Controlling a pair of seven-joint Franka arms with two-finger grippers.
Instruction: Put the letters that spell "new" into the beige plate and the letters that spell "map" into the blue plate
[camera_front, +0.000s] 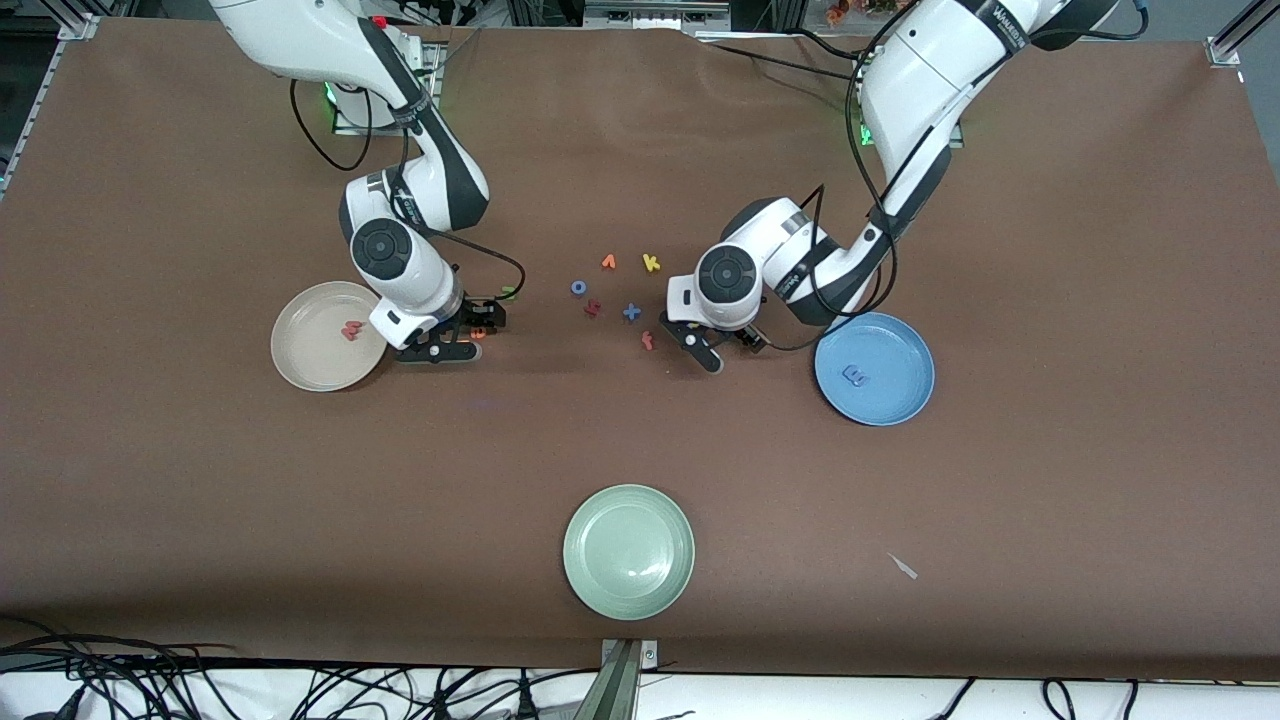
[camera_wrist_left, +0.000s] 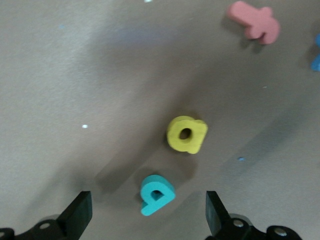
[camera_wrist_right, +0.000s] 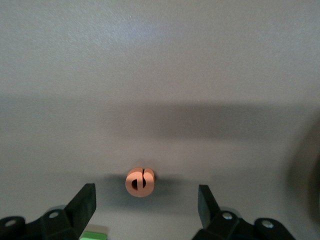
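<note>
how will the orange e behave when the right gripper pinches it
The orange e looks like thick foam, so it is probably very light and may squash a little. It lies flat between the right gripper's open fingers, so it is unlikely to roll, but might skid.

my two arms are glossy white shells with dark grey joint bands and round black caps at the wrists. black cables loop along each forearm. my left arm carries dark lettering near its upper link. my left hand (camera_front: 722, 347) and my right hand (camera_front: 470, 335) end in black fingers (camera_wrist_left: 80, 212) with small screw holes.
</note>
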